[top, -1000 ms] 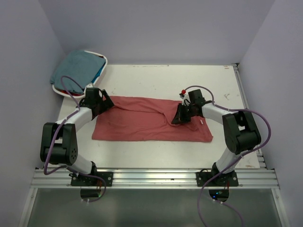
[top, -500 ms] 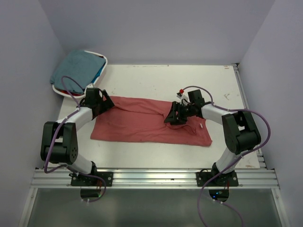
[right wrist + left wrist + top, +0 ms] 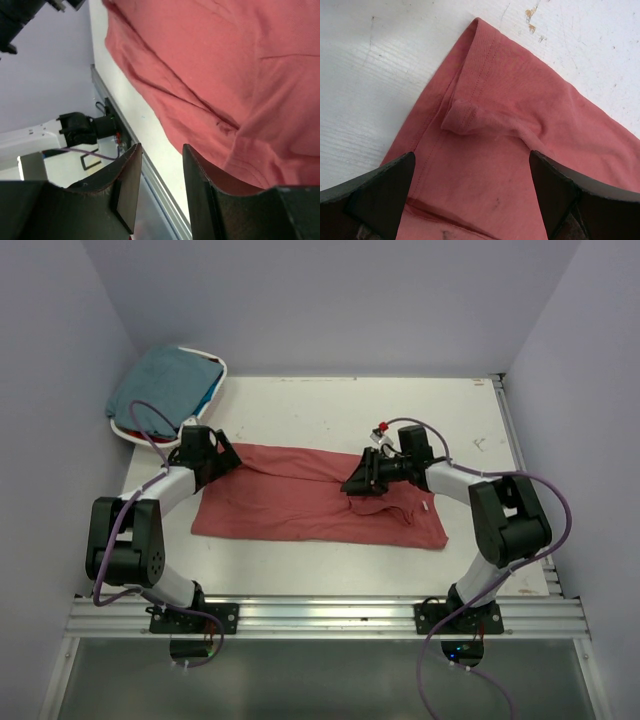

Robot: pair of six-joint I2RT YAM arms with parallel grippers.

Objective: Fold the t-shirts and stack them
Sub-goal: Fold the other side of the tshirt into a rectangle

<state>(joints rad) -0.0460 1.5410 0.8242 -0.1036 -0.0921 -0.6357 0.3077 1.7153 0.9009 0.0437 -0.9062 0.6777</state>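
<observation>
So the brick-red t-shirt (image 3: pixel 290 505) is lying spread out across the middle of the white table (image 3: pixel 330 410). The left gripper (image 3: pixel 226 456) sits right over its far-left sleeve (image 3: pixel 485 65), fingers spread wide with nothing between them. The right gripper (image 3: pixel 358 483) is low over a rumpled fold right of the shirt's middle, fingers partway apart with no cloth in the gap, and the teal t-shirt (image 3: pixel 165 380) is heaped in the white basket (image 3: pixel 222 370) at the far-left corner.

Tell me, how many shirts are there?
2 clearly: a red shirt spread on the table, a teal shirt in the basket. More may hide beneath it.
</observation>
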